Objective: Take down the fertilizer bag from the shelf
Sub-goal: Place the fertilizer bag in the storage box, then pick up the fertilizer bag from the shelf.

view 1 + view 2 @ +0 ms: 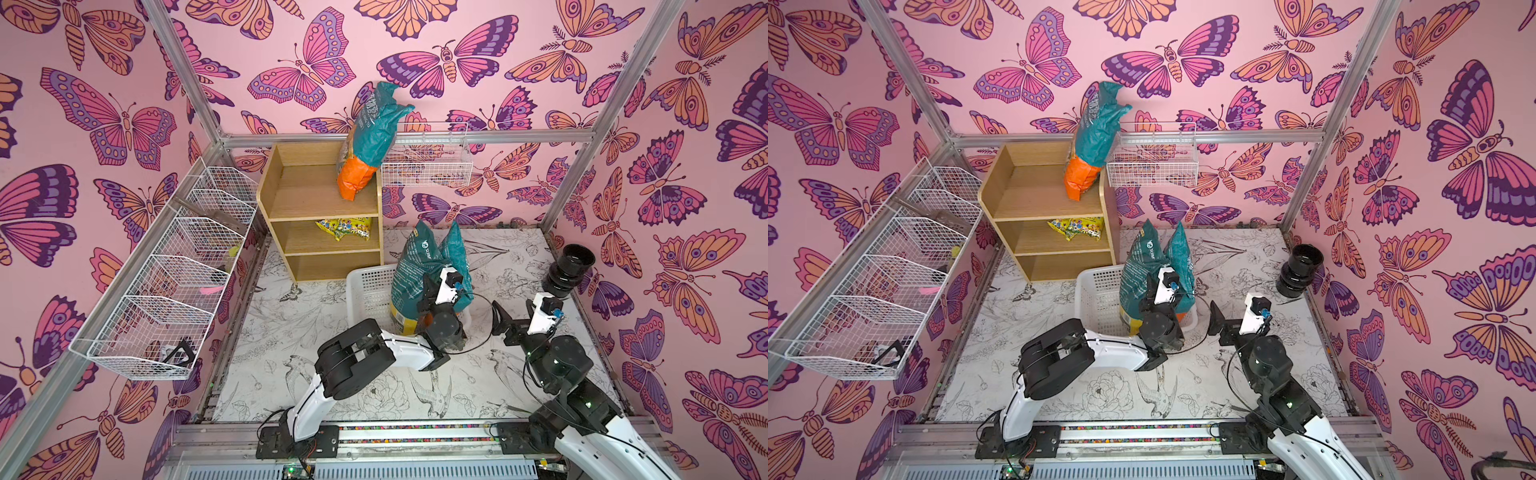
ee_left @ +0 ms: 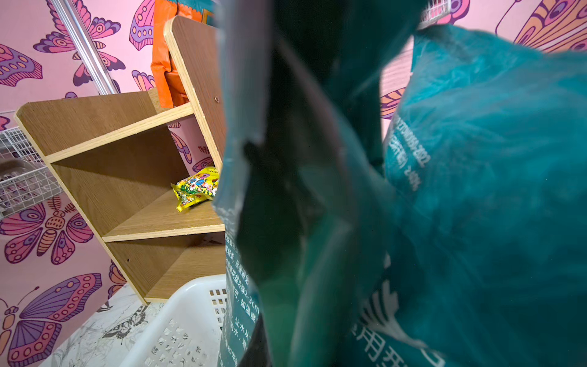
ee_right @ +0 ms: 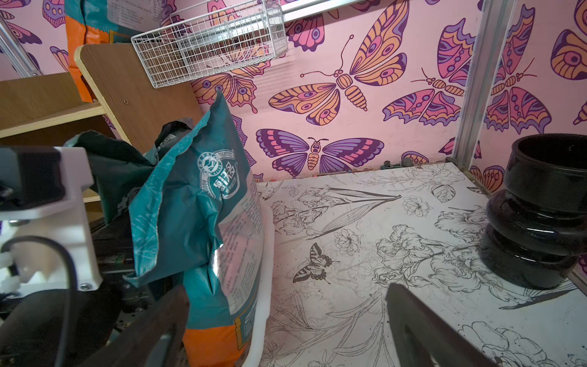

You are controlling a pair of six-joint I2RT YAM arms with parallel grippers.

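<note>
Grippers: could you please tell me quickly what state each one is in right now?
Left gripper: at the teal bag, jaws nearly closed.
Right gripper: open, empty.

On the shelf's (image 1: 307, 199) top tier a fertilizer bag (image 1: 370, 137) leans, seemingly against its right side; before the shelf, a second bag (image 1: 411, 270) stands in a basket (image 1: 368, 291).

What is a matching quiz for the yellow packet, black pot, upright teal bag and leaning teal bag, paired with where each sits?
1 yellow packet
2 black pot
3 upright teal bag
4 leaning teal bag

A top tier of the shelf
B white plastic basket
C shelf's middle tier
D table by the side wall

Pairs: 1-C, 2-D, 3-B, 4-A
</note>
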